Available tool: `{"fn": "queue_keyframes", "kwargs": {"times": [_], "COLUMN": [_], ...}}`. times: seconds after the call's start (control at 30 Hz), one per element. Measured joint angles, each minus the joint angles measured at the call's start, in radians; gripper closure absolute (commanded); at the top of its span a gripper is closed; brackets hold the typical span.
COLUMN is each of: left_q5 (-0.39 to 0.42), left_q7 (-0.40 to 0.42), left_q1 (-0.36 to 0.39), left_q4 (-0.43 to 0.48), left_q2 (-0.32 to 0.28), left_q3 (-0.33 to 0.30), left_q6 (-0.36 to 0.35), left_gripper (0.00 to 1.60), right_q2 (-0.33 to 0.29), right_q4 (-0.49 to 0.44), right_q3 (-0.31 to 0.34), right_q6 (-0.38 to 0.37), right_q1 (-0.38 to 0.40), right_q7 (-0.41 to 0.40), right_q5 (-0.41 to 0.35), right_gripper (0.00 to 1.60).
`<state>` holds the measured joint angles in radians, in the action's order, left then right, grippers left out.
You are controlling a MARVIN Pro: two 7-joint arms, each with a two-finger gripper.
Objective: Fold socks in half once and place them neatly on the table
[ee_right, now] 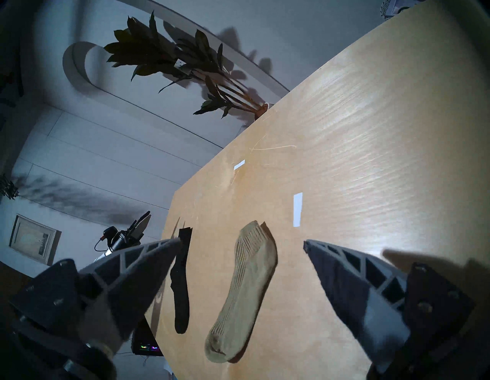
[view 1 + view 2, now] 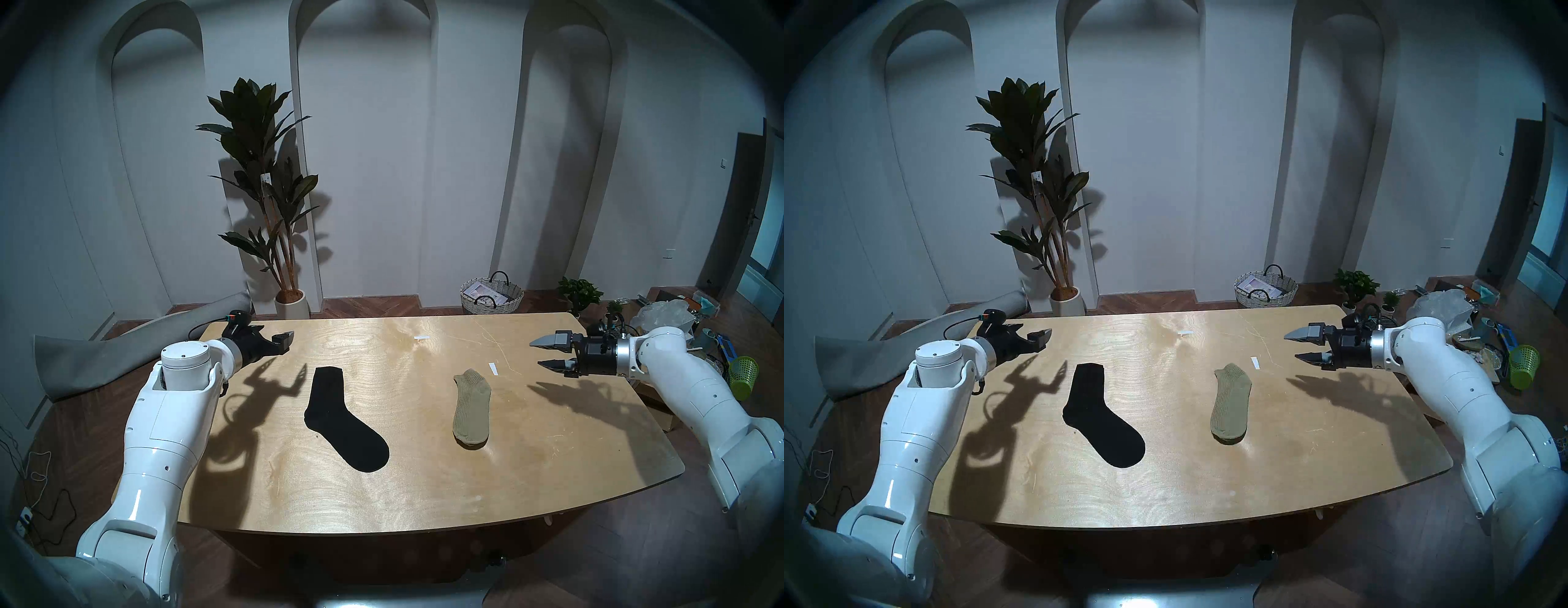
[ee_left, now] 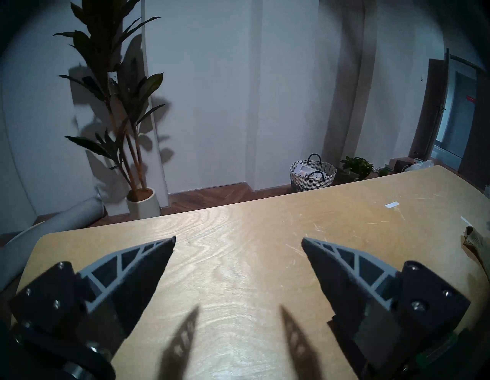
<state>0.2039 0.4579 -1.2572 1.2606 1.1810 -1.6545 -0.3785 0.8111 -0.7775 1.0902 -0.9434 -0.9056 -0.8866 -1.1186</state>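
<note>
A black crew sock [image 2: 339,418] lies flat and unfolded on the left middle of the plywood table [image 2: 424,488], cuff away from me. An olive-tan ankle sock [image 2: 471,407] lies flat and unfolded to its right. My left gripper [image 2: 273,335] is open and empty, hovering over the table's far left corner, behind and left of the black sock. My right gripper [image 2: 536,353] is open and empty, hovering right of the olive sock. In the right wrist view both the olive sock [image 1: 244,286] and the black sock [image 1: 181,281] show between the fingers [image 1: 344,268].
Two white tape strips [image 2: 422,337] [image 2: 493,368] are stuck on the table behind the socks. Off the table stand a potted plant [image 2: 271,191], a wicker basket [image 2: 491,293], a rolled grey mat [image 2: 127,339] and a green bin [image 2: 743,378] amid clutter.
</note>
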Motion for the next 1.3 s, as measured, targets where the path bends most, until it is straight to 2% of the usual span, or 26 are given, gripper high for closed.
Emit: {"fn": "queue_keyframes", "kwargs": {"times": [0.23,0.4,0.73,0.97,1.17,1.3], "left_q5": [0.016,0.030,0.057,0.070,0.072,0.063], "left_q7": [-0.026,-0.042,-0.069,-0.105,-0.164,-0.216], "left_q1": [-0.007,-0.009,-0.004,0.009,0.017,0.017], "left_q4": [-0.021,-0.028,-0.022,0.010,0.041,0.065], "left_q2": [-0.008,-0.010,0.000,0.030,0.057,0.078], "left_q3": [-0.046,-0.074,-0.106,-0.109,-0.111,-0.110], "left_q6": [0.002,0.003,0.003,0.002,-0.001,-0.006], "left_gripper": [0.00,0.00,0.00,0.00,0.00,0.00], "right_q2": [0.084,0.121,0.096,0.088,0.097,0.115], "right_q4": [0.008,0.021,-0.038,-0.075,-0.064,-0.014], "right_q3": [-0.046,-0.084,-0.135,-0.217,-0.309,-0.355], "right_q6": [-0.016,-0.018,-0.018,-0.018,-0.018,-0.005], "right_q1": [0.050,0.090,0.173,0.238,0.263,0.270], "right_q7": [0.028,0.039,0.066,0.060,0.031,0.016], "right_q5": [0.010,0.049,0.177,0.284,0.360,0.389], "right_gripper": [0.00,0.00,0.00,0.00,0.00,0.00]}}
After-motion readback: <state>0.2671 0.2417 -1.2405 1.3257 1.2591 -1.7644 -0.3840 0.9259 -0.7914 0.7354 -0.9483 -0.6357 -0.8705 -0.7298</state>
